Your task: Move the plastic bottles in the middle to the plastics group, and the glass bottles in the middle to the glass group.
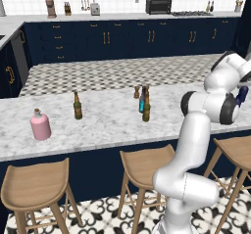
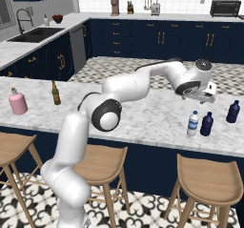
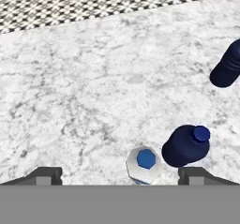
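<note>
The small clear plastic bottle [image 3: 143, 165] with a blue cap stands upright on the marble counter, close beside a dark navy bottle [image 3: 186, 146] of the plastics group. My gripper [image 3: 121, 176] hovers just above it, open, with nothing between the fingers. From the right base view the gripper [image 2: 206, 98] hangs over the water bottle [image 2: 192, 123] and the navy bottle [image 2: 207, 124]. In the middle of the counter stand a brown beer bottle [image 1: 146, 106] and a teal bottle [image 1: 141, 102], touching or nearly so. The glass group's brown bottle [image 1: 77, 106] stands further left.
A second navy bottle [image 2: 233, 111] stands further right on the counter. A pink flask [image 1: 40, 125] sits near the left end. A small brown shaker [image 1: 137, 92] stands behind the middle bottles. Wooden stools [image 1: 147, 164] line the counter's front edge.
</note>
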